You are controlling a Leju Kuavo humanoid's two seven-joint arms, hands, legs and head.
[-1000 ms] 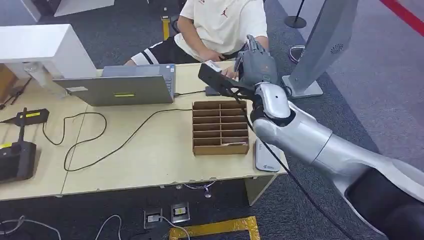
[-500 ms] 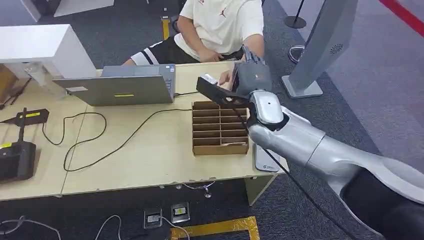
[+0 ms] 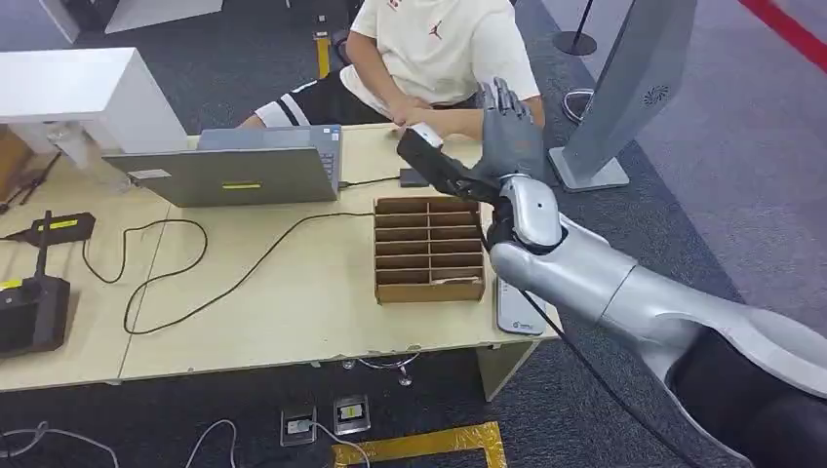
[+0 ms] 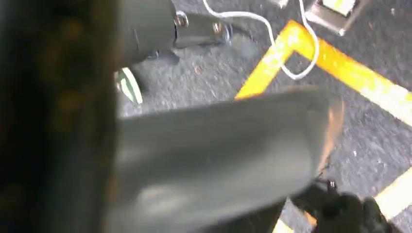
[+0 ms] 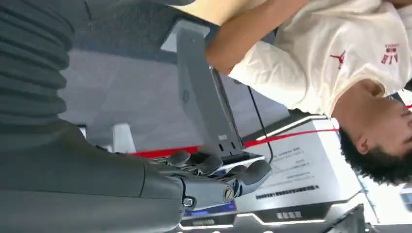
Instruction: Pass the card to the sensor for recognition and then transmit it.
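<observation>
Seemingly spread, the right hand (image 3: 507,132) hides any card; left hand's (image 4: 209,160) state stays unreadable.

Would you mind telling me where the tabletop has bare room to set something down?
The widest bare patch lies between the black cable loop and the cardboard organizer. It is crowded at the far right, where the right hand meets the person's hands.

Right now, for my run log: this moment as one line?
right hand: raised over table's far edge | card: not discernible | brown cardboard divider tray: on table | left hand: hanging
</observation>
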